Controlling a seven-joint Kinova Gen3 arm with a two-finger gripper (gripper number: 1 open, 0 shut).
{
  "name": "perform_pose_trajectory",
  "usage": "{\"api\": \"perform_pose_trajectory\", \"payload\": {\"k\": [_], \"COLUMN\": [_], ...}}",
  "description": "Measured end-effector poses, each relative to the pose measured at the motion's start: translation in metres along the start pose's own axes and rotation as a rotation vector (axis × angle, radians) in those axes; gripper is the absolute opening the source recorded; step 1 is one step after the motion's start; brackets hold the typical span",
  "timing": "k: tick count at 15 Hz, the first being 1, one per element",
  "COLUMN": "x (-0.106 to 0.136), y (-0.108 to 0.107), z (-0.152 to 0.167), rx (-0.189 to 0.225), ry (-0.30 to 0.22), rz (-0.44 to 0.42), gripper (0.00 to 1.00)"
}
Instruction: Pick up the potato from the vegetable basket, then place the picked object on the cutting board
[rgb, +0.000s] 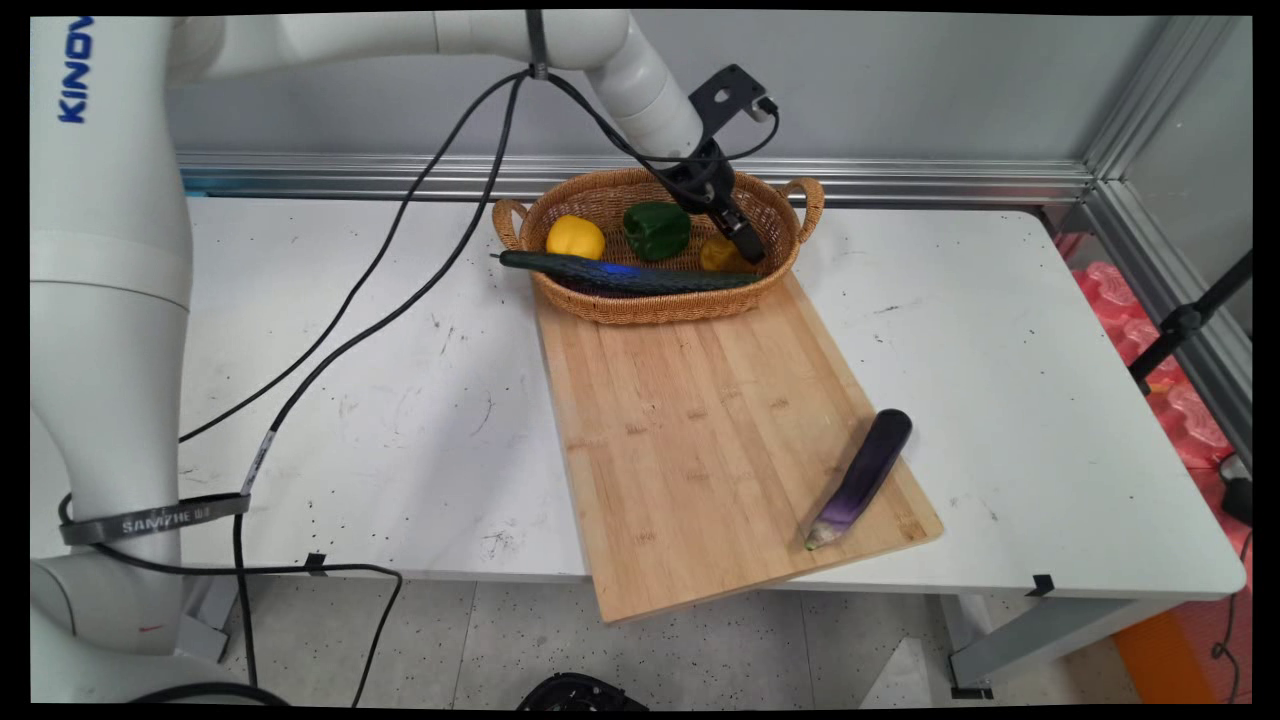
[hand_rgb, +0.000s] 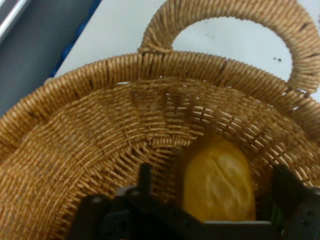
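A wicker basket (rgb: 660, 305) at upper centre holds a yellow pepper (rgb: 575, 237), green pepper (rgb: 656, 229), cucumber (rgb: 625, 274) and an orange pepper (hand_rgb: 218, 182). An eggplant (rgb: 862, 477) lies lower right on the board (rgb: 700, 440). The gripper (rgb: 748, 245) slants down into the basket, its spread fingers (hand_rgb: 287, 187) either side of the orange pepper; whether they touch it I cannot tell.

Woven wicker basket (rgb: 660, 300) on a pale wooden cutting board (rgb: 700, 440), its grain running in long matt strips.

The basket's rough, ribbed weave (hand_rgb: 100, 150) holds a waxy, glossy yellow pepper (hand_rgb: 217, 182); a green pepper (rgb: 656, 229) and a purple eggplant (rgb: 862, 475) shine smooth. The white table (rgb: 400, 400) looks matt and scuffed; the gripper (rgb: 745, 240) is matt black.
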Motion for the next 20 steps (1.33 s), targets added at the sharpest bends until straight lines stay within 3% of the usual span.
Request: {"api": "perform_pose_trajectory", "payload": {"k": [1, 9, 15, 20], "x": [0.001, 0.003, 0.007, 0.007], "y": [0.0, 0.002, 0.0, 0.008], "z": [0.003, 0.005, -0.03, -0.084], "rx": [0.001, 0.01, 0.038, 0.048], "ry": [-0.005, -0.023, -0.003, 0.023], "rz": [-0.006, -0.025, -0.02, 0.033], "gripper": [0.0, 0.0, 0.0, 0.0]}}
